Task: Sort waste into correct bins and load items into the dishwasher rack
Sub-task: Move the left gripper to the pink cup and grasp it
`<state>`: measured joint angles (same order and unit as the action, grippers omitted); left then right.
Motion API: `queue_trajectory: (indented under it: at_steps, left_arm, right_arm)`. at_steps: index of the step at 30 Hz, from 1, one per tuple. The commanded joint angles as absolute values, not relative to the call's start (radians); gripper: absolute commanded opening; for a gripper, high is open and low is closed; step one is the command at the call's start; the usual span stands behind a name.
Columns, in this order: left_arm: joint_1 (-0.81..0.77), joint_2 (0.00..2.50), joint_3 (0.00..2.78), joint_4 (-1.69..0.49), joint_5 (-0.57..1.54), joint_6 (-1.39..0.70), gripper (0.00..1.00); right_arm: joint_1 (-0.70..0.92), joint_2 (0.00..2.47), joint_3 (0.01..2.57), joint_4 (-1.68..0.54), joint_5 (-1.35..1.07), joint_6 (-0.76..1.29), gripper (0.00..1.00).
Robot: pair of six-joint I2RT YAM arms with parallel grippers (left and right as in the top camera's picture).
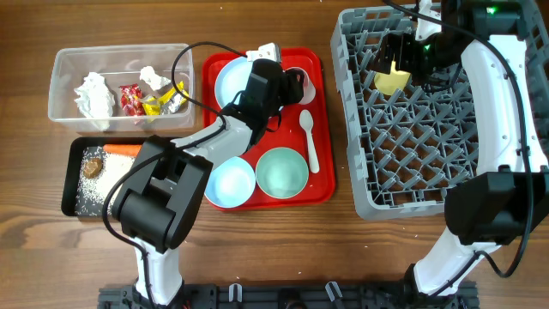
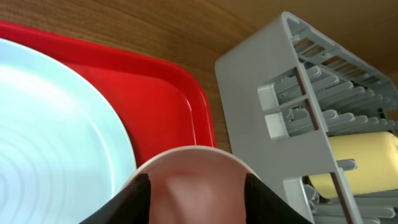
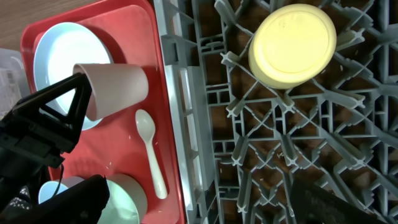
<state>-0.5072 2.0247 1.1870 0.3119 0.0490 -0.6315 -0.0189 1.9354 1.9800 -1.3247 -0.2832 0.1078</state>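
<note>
Pink cup (image 2: 194, 167), not yet gripped by left claw (image 2: 198, 190)

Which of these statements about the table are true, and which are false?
1. The yellow cup sits in the dishwasher rack. True.
2. The white spoon lies in the dishwasher rack. False: it lies on the red tray.
3. The left gripper grips the pink cup. False: its fingers are still part open at the cup.
4. The carrot lies on the red tray. False: it lies in the black tray.
</note>
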Motion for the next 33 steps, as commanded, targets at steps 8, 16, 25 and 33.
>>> queue_trajectory:
  at_steps: [8, 16, 25, 33]
  left_arm:
    - [-0.509, 2.035, 1.256, 0.300, 0.097, -0.637, 0.45]
    - [-0.509, 1.982, 1.259, 0.274, 0.107, -0.637, 0.44]
    - [-0.510, 1.957, 1.259, 0.163, 0.108, -0.637, 0.45]
    - [-0.554, 1.961, 1.259, 0.084, 0.049, -0.636, 0.46]
  right_arm:
    - [-0.022, 1.934, 1.990, -1.329, -0.262, 0.104, 0.96]
    - [-0.022, 1.934, 1.990, -1.329, -0.262, 0.105, 0.96]
    - [-0.022, 1.934, 1.990, -1.343, -0.262, 0.104, 0.96]
    - [-0.022, 1.934, 1.990, -1.352, -0.262, 0.105, 0.96]
